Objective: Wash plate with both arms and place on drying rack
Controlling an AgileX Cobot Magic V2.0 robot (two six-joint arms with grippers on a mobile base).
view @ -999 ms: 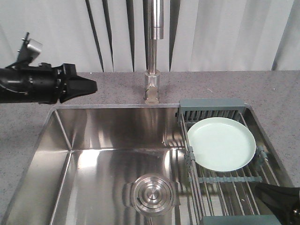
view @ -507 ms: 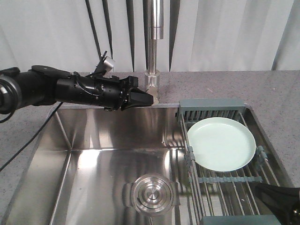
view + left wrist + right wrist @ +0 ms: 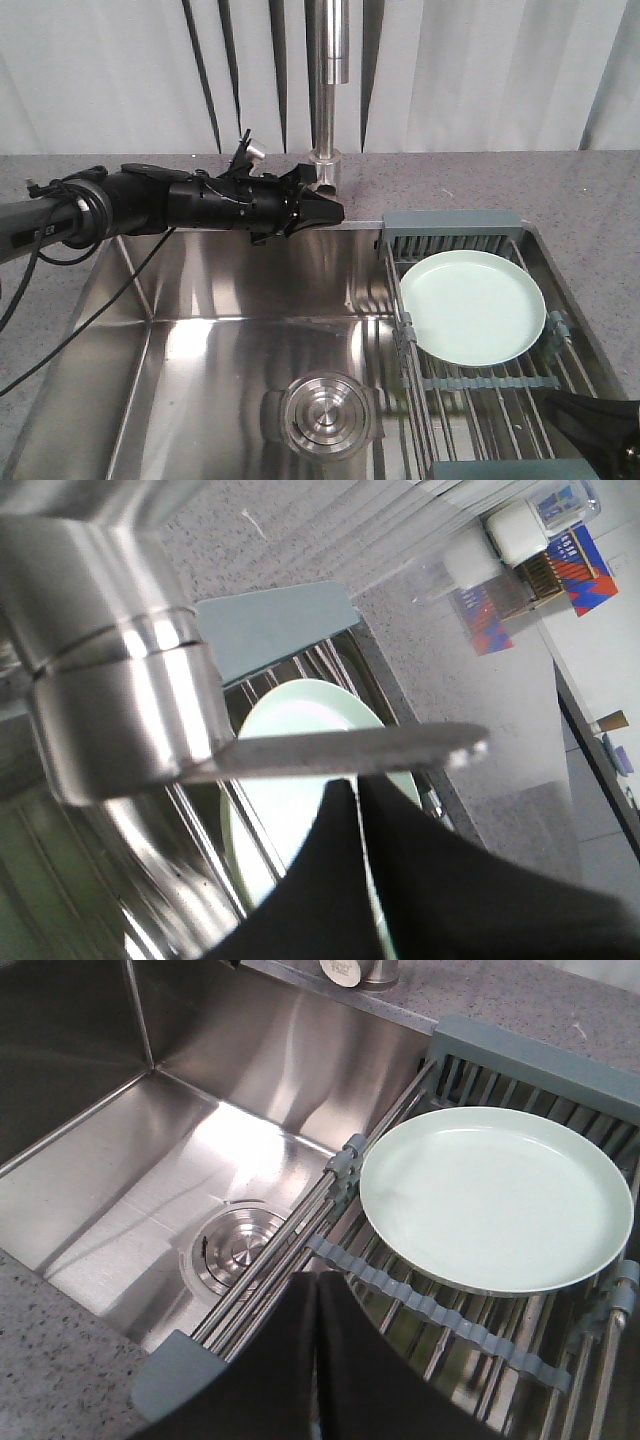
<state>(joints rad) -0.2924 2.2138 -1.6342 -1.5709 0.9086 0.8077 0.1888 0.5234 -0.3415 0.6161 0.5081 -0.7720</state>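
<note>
The plate (image 3: 472, 306) lies flat on the rack (image 3: 470, 385), over the sink (image 3: 200, 300). The left gripper (image 3: 335, 212), pressed together and empty, is at the tap (image 3: 326, 150) base. It should nudge the tap handle slowly, without slipping. The right gripper (image 3: 315, 1290) is pressed together too.

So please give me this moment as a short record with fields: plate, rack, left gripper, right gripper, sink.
plate: round pale mint-green plate lying on the rack
rack: metal wire drying rack over the sink's right side
left gripper: shut, empty, next to the steel faucet base
right gripper: shut, empty, near the rack
sink: steel basin, round drain
</note>
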